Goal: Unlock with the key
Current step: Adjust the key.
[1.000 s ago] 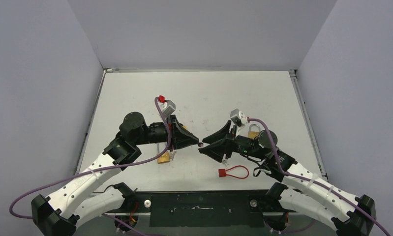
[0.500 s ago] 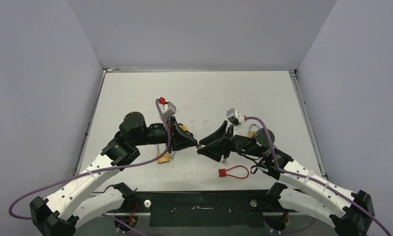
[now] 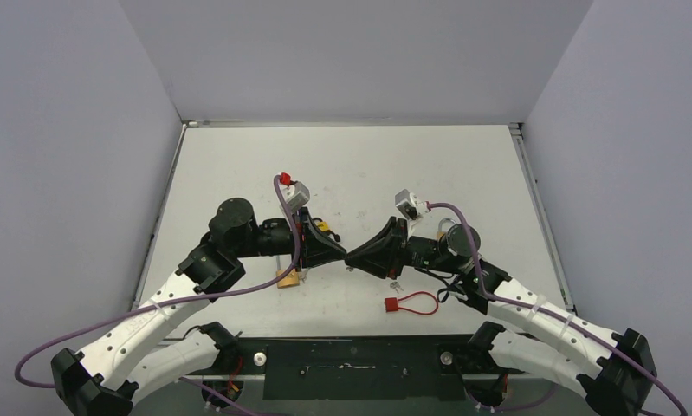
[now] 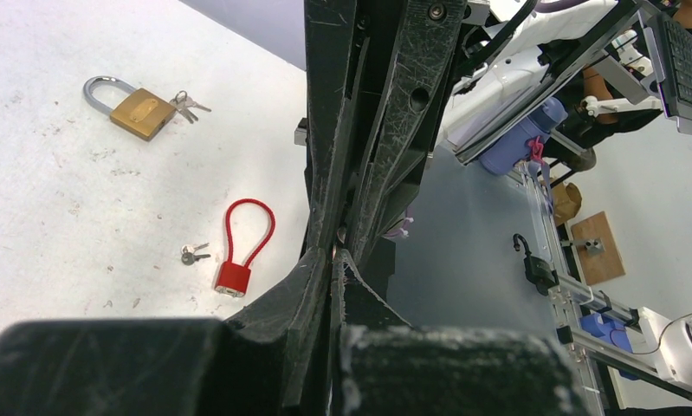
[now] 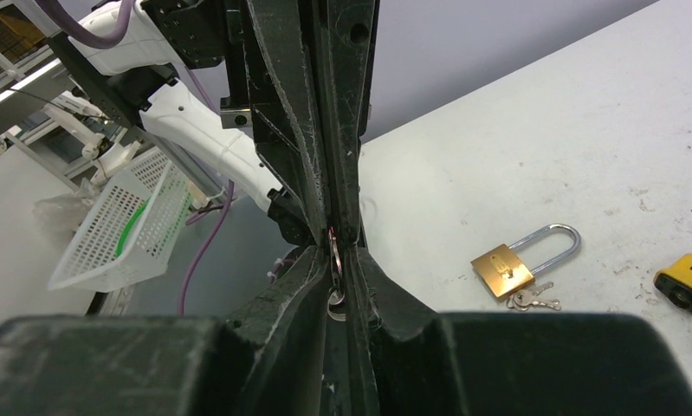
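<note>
White worktop, grey walls. Mid-worktop, left gripper (image 3: 342, 254) pressed together on the key ring (image 5: 333, 248); right gripper (image 3: 352, 258) pinching it too, tip to tip. Likely a handover. Next: left lets go, right carries it to a padlock (image 5: 508, 265).

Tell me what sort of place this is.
Most likely a robotics lab test cell: a white table boxed in by plain grey panels, a left arm and right arm bolted at its near edge, and, beyond the table in the wrist views, metal framing and a white plastic basket.
</note>
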Available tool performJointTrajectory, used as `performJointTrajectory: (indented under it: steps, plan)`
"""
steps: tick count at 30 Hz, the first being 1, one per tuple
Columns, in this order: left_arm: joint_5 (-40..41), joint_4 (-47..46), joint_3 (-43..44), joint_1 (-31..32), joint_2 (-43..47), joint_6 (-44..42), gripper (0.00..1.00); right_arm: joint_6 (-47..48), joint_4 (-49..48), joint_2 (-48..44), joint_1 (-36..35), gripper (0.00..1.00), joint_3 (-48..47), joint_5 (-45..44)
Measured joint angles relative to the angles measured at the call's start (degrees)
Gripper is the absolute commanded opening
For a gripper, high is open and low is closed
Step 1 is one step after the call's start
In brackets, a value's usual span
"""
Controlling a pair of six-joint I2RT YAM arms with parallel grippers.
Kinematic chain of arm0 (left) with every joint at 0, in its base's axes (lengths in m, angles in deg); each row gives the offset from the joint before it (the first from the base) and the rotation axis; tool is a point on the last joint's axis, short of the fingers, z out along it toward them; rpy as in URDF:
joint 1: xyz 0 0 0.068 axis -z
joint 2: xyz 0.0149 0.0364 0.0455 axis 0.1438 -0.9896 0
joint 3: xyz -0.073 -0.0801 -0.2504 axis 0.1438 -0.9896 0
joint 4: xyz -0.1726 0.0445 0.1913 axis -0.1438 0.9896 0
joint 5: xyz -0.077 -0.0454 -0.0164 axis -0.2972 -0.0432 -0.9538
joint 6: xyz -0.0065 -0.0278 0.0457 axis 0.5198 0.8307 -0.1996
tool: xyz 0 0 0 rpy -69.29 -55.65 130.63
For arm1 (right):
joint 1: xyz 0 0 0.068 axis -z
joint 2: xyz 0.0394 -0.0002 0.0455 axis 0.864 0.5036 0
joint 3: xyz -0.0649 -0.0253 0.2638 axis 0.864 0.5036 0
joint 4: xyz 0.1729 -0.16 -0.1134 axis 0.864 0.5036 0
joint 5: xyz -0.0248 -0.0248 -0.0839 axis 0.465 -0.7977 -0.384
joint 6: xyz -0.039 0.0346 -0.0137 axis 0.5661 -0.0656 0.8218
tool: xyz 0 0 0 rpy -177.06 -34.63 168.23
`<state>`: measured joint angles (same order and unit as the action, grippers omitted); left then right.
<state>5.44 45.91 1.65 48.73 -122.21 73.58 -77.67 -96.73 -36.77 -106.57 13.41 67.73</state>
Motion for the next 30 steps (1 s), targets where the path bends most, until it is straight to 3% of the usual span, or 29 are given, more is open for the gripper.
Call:
performJointTrajectory:
  steps: [5,10,15,16,19,22,25,30]
  plan:
    - [0.0,0.0,0.0,0.0,0.0,0.0,0.0,-0.3,-0.3,0.4,0.0,0.13,0.0,0.6]
    - [0.0,0.0,0.0,0.0,0.4,0.0,0.0,-0.8,-0.8,0.4,0.0,0.0,0.0,1.1]
    - [0.3,0.1,0.0,0.1,0.8,0.3,0.0,-1.1,-1.3,0.6,0.0,0.0,0.0,1.9]
    - [0.8,0.4,0.0,0.1,0.8,0.5,0.08,-1.2,-1.5,0.9,0.0,0.0,0.0,1.9]
    - [2.3,0.7,0.1,0.1,0.8,0.7,0.49,-1.3,-1.4,0.9,0.3,0.0,0.0,1.4]
    - [7.6,3.1,1.4,0.1,0.8,1.8,0.72,-1.5,-1.4,0.9,0.4,0.0,0.6,-0.5]
    - [15.2,6.8,3.5,0.1,0.4,1.9,0.83,-1.6,-0.6,0.8,0.5,0.0,1.5,-3.1]
    - [33.0,14.2,8.2,0.0,-5.1,2.8,0.85,-2.5,0.0,1.1,0.7,0.0,4.5,-8.1]
